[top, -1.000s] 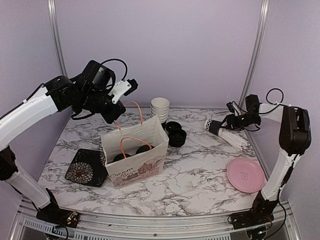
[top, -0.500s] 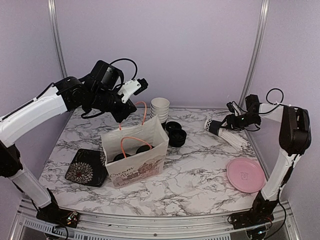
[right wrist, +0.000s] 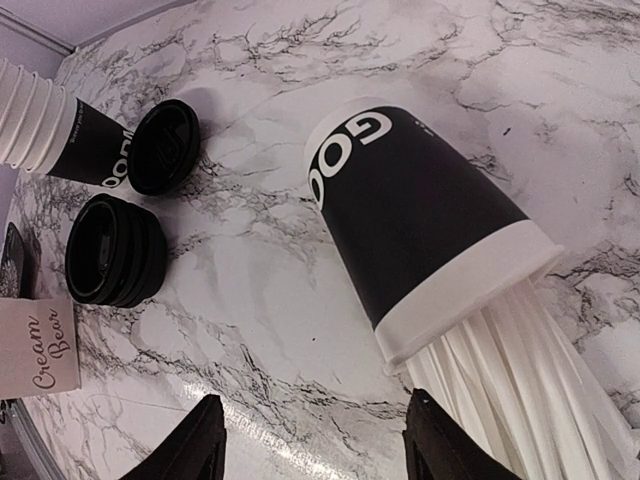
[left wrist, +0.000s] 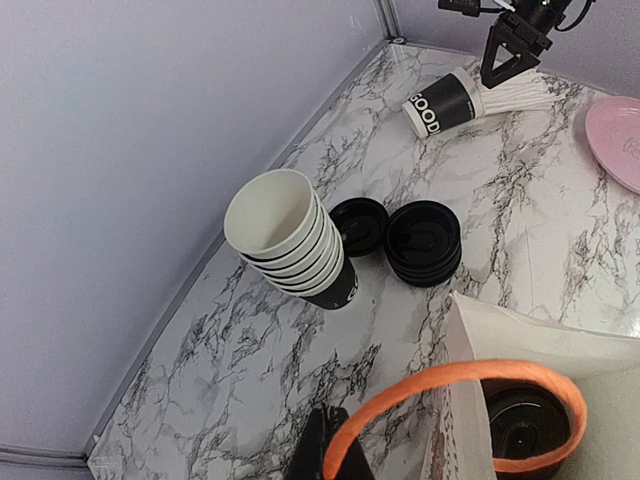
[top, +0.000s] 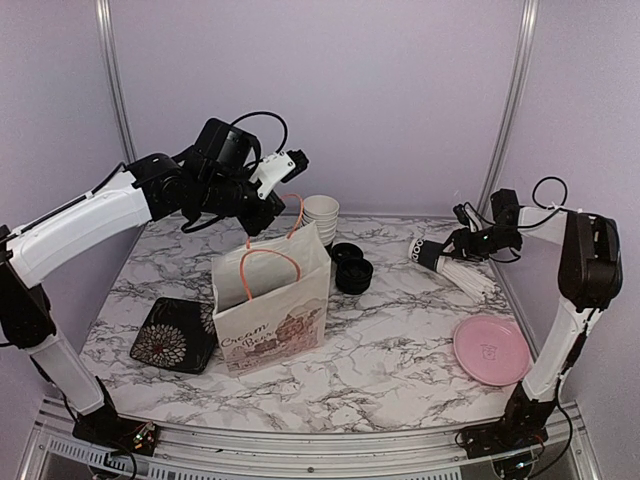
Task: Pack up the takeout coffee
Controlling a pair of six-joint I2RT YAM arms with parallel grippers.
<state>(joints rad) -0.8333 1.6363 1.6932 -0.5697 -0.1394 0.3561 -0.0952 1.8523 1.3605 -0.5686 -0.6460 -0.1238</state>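
A: Spotting the takeout coffee (left wrist: 525,432) low inside the paper bag (top: 272,312): round black plastic lid, glossy, ringed.

B: Pinching the bag's orange cord handle (left wrist: 480,368) with the left gripper (top: 258,220), clenched tight. Creased cream paper, standing tall on the veined marble table (top: 400,340).

A: Noting nested white-lined cups (left wrist: 290,235) and stacked black lids (left wrist: 423,243) just behind the bag's back edge.

B: Hovering with the right gripper (right wrist: 320,445) spread wide, grasping nothing, near the tipped straw cup (right wrist: 420,225). Seeing bare marble between bag and smooth pink plate (top: 490,350).
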